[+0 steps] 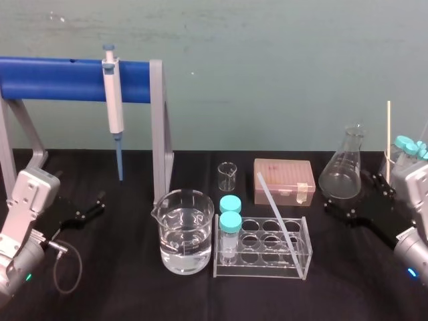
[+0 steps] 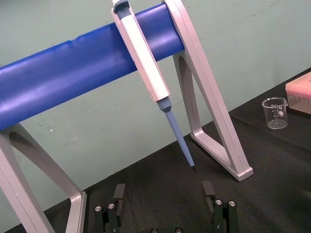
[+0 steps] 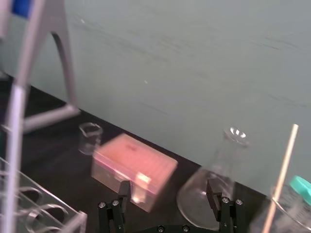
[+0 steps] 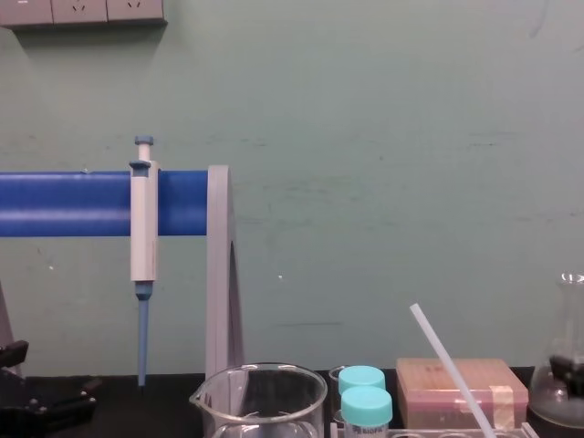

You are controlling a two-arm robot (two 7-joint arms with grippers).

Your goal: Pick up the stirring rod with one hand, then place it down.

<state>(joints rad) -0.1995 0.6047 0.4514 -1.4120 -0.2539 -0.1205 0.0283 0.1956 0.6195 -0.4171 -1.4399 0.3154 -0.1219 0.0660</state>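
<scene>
Your left gripper [image 2: 163,190] by the pipette stand [image 1: 159,134] and right gripper [image 3: 168,189] facing the flask [image 1: 342,170] gape wide, holding nothing; the stirring rod [image 1: 275,210] leans in the tube rack [image 1: 305,265]

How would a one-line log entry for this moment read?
rod leaning in rack, untouched | left gripper fingers open, idle at left | right gripper fingers open, near flask | pick not begun

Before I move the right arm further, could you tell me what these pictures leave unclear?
Stirring rod: lower end cut by chest view's bottom edge.
Rack well holding it: head view, clear walls confuse.
Flask: chest view, cut by right edge.
Tip box tape: right wrist view, blurred.
Left tool, right tool (open, left still, right moving): bases cut off in wrist views.
</scene>
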